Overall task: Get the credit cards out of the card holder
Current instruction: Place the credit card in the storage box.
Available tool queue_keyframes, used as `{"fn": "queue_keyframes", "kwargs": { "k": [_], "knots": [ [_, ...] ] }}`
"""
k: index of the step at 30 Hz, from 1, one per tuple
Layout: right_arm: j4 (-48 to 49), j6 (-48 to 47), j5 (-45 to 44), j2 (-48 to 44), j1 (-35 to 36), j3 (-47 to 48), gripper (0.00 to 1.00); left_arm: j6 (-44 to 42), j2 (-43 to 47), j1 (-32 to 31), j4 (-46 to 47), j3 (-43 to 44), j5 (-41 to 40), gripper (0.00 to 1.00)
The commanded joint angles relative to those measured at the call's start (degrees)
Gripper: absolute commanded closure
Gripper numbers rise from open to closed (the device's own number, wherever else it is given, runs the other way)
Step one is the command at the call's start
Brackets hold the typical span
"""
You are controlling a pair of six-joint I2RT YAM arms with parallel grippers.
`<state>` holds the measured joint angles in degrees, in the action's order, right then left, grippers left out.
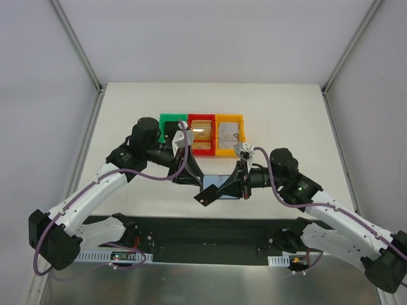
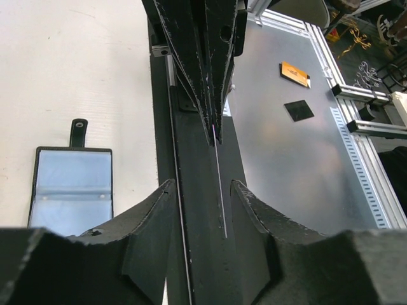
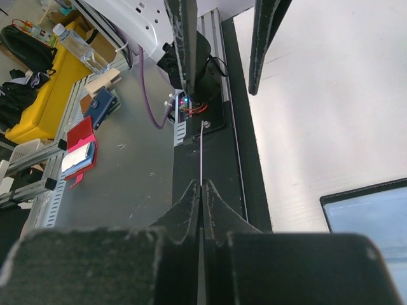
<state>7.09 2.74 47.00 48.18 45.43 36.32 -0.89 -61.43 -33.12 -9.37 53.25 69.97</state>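
Note:
The card holder lies open on the table between the arms, its bluish panels up; it also shows as the card holder and as one corner of the card holder. My right gripper is shut on a thin credit card, seen edge-on. From above, this card looks dark and hangs tilted near the holder's left end. My left gripper is open, its fingers standing on either side of the card's edge without touching it. The right gripper faces the left gripper.
Behind the grippers stands a row of bins: a green bin, a red bin holding a tan card, and a yellow bin holding a pale card. A black base rail runs along the table's near edge.

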Motion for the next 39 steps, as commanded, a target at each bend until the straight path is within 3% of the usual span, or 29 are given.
{"fn": "queue_keyframes", "kwargs": {
  "k": [1, 12, 24, 39],
  "knots": [
    [0.9, -1.6, 1.7, 0.2, 0.4, 2.9, 1.00, -0.6, -0.8, 0.3, 0.7, 1.5, 2.4, 0.64],
    [1.0, -1.9, 0.9, 1.3, 0.5, 3.8, 1.00, -0.3, -1.9, -2.3, 0.2, -0.8, 4.1, 0.75],
    [1.0, -1.9, 0.5, 1.7, 0.5, 4.6, 1.00, -1.4, -1.8, -3.1, -1.6, -2.1, 2.7, 0.72],
    [1.0, -1.9, 0.1, 2.0, 0.5, 4.8, 1.00, -2.0, -2.5, -3.5, -2.3, -1.8, 2.6, 0.85]
  ]
}}
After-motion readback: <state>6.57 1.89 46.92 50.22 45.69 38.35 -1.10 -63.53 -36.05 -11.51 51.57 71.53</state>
